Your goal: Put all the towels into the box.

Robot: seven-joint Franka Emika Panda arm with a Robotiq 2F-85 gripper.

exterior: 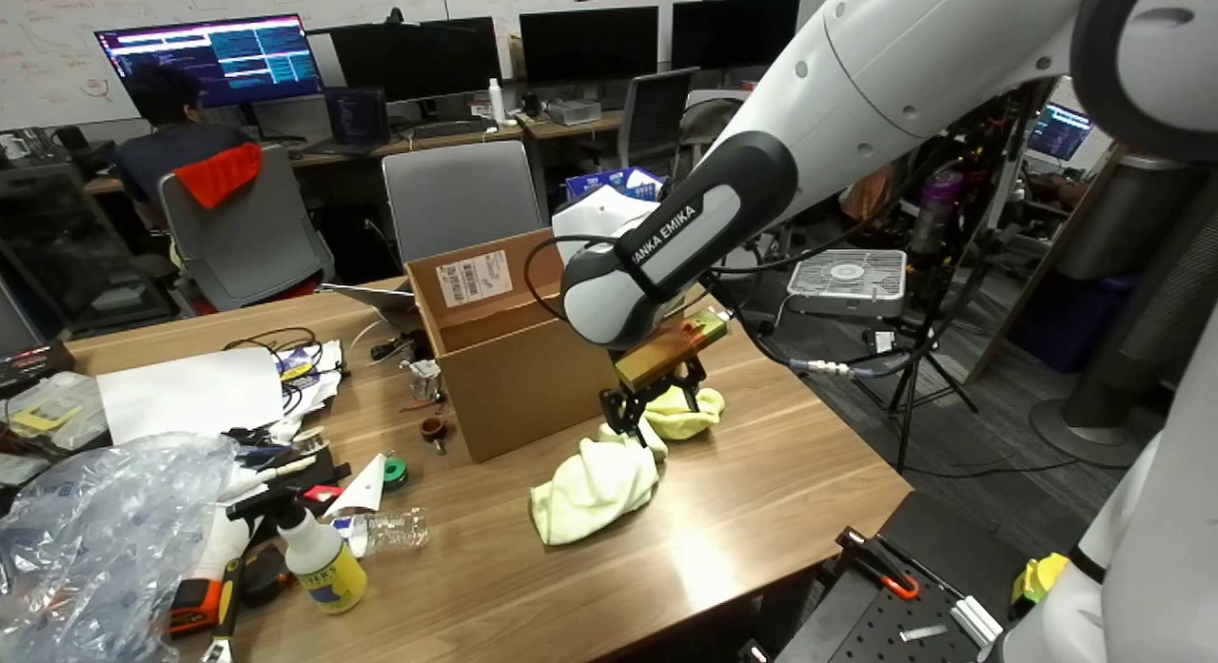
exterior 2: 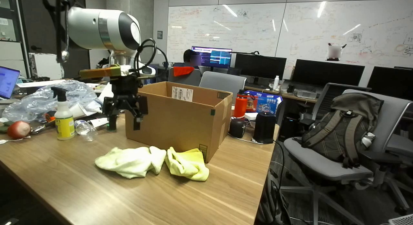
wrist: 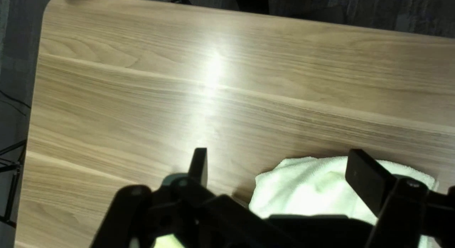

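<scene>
A robot's gripper [exterior 2: 124,125] is hanging above a wooden table [exterior 2: 222,199], its fingers [wrist: 368,180] standing wide apart, near a brown cardboard box [exterior 2: 174,118]. On the table alongside the box, a rumpled pale towel [exterior 2: 130,162] is lying just beside a bright yellow towel [exterior 2: 190,163], which is resting just outside the box's bottom corner and sitting nearer the table's right-hand edge in both exterior views.

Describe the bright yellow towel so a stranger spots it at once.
Find the large open cardboard box on the wooden table. Outside it, near a bottom corner, the bright yellow towel lies crumpled beside a pale towel. It is the smaller-looking, more vivid of the pair.
</scene>
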